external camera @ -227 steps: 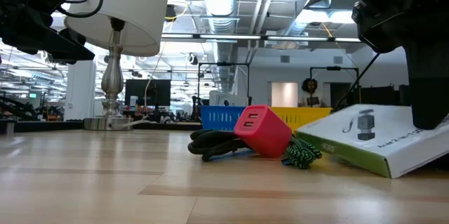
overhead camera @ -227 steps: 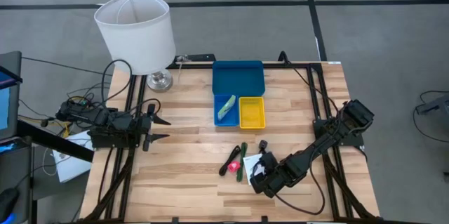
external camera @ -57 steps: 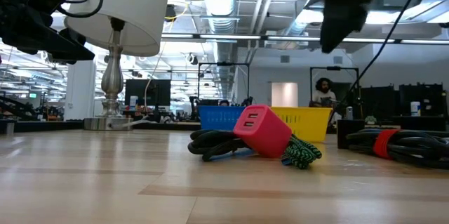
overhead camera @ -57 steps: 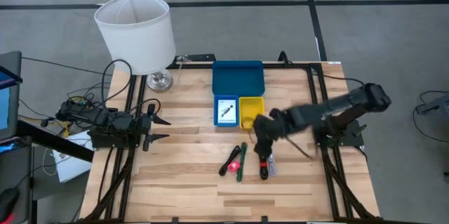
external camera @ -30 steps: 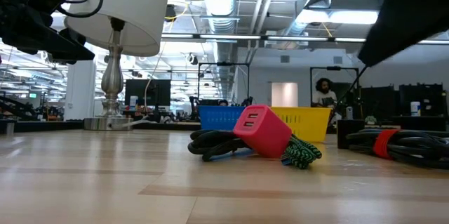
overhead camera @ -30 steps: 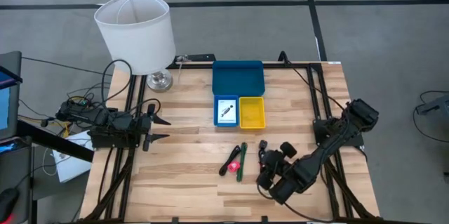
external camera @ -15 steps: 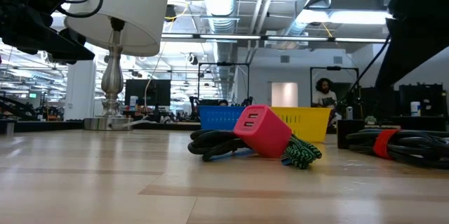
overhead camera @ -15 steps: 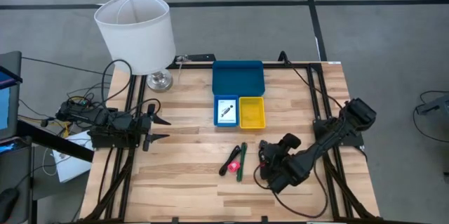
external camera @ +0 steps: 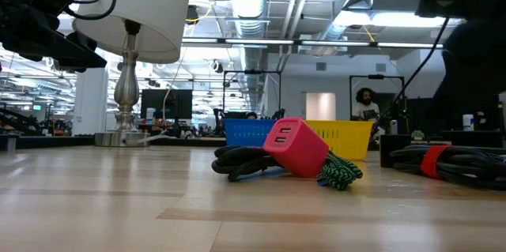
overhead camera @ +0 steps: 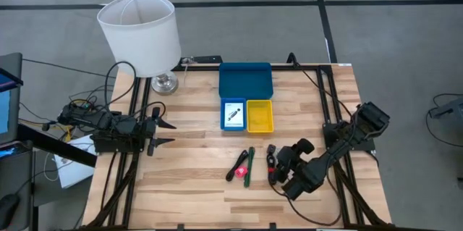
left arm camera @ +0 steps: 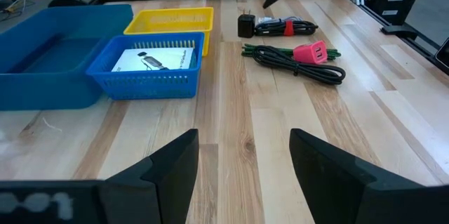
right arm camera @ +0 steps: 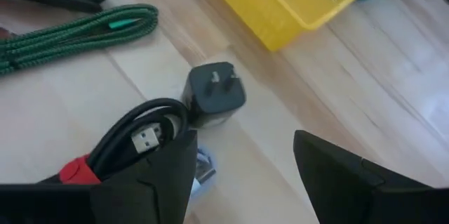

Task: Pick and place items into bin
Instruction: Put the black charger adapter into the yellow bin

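Right gripper [overhead camera: 281, 167] lining up on the black cable bundle [right arm camera: 133, 143].

The bundle lies on the table near the yellow tray [overhead camera: 260, 116], probably not yet touched; jaws open above it. Next: lower, close, carry over. Left gripper [overhead camera: 160, 134] waits open at the left edge.

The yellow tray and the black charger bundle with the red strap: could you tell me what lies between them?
Only bare wood lies between the yellow tray and the charger bundle, clearest in the high view.
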